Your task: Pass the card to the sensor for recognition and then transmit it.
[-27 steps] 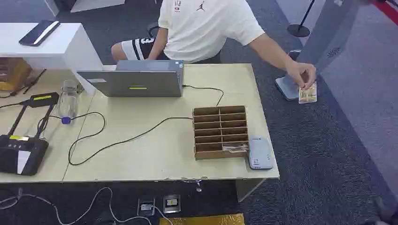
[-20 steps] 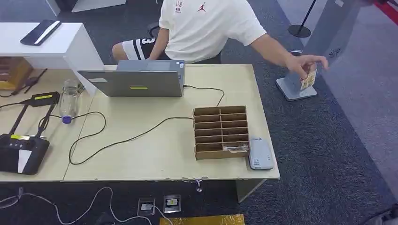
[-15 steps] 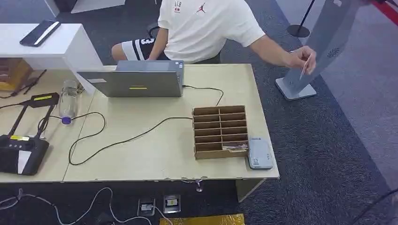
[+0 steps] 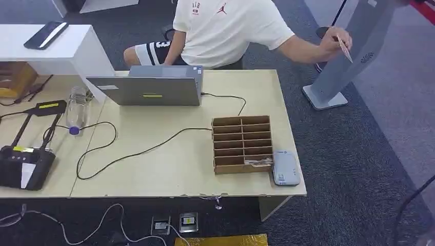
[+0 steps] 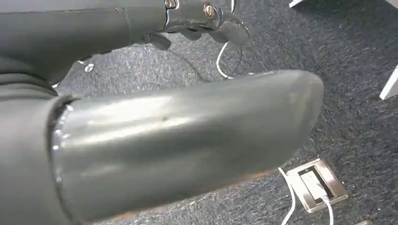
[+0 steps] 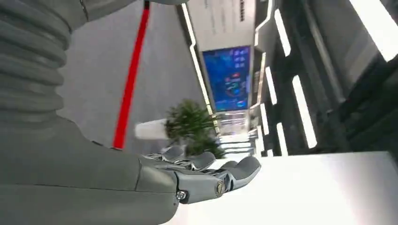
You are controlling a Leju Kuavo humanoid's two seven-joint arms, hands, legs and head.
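Holding the card [image 4: 344,49] is a person's hand [image 4: 336,40], up against the grey kiosk [image 4: 354,48] off the table's far right corner; card shows edge-on, tilted, long axis running down and away from that hand toward the kiosk face. Neither robot hand is near it. Right hand [image 6: 206,171] has its fingers stretched out fairly flat, slightly apart, holding nothing, and by the head view layout the right arm is the nearer one, so I judge a handover would go to it, with the card lying forward and up from those fingers. Left hand [image 5: 206,18]: fingers loosely bent over carpet, nothing in them; whether spread or closed I cannot tell. Readable marks: a Jordan logo on the person's white shirt [image 4: 220,31], "3" on the shorts [image 4: 154,51]. Reader [image 4: 285,167] beside the tray [image 4: 241,144] carries a label, too small to read.
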